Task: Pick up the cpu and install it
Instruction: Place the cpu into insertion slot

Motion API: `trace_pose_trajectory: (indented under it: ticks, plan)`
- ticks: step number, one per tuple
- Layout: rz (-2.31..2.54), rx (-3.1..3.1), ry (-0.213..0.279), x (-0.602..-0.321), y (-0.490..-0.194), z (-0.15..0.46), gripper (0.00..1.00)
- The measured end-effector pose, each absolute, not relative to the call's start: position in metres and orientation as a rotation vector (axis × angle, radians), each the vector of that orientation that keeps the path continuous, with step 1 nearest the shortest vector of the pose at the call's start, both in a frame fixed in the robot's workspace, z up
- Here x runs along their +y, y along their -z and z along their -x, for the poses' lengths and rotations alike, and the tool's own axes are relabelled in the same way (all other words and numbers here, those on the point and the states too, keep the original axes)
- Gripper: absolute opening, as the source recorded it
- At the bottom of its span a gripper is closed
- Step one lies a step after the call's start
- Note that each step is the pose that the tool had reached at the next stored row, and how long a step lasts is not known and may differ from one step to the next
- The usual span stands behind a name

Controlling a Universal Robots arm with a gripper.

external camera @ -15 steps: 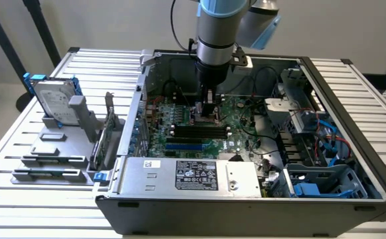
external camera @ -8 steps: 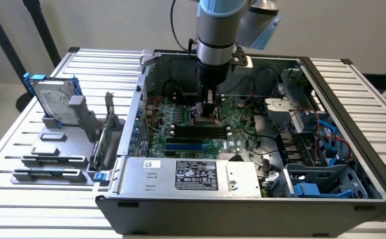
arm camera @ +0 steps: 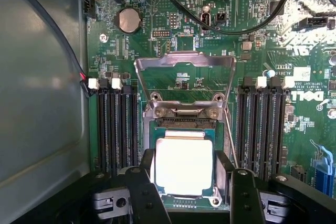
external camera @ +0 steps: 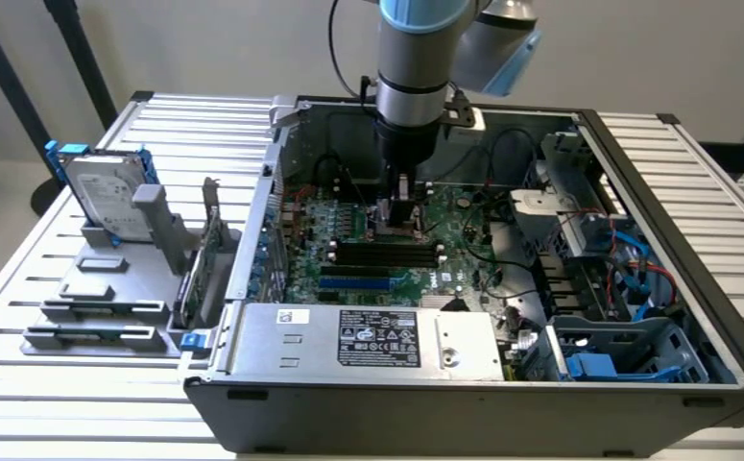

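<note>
Gripper (arm camera: 184, 179) snug on both cpu (arm camera: 184, 163) edges, above open socket (arm camera: 184, 123)

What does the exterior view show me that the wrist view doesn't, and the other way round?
Exterior view: the whole open computer case, the robot arm reaching down into it, and a hard drive in blue brackets standing on a rack at the exterior view's left.
Wrist view: the cpu at its socket with the metal retaining frame lifted, the gripper with its jaws against two opposite sides of the chip, and a round coin battery.
Both: the green motherboard and its black memory slots.
</note>
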State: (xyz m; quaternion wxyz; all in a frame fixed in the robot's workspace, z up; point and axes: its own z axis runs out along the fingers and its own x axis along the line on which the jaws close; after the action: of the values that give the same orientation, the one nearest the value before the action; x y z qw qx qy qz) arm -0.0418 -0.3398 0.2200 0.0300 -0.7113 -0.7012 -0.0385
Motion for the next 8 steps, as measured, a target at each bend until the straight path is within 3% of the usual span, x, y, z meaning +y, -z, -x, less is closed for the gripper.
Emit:
trace_pose_trajectory:
  ticks: [8]
  plan:
    - [2.194, -2.162, 0.118, -0.3399, -0.2164, 0.0426, 0.54]
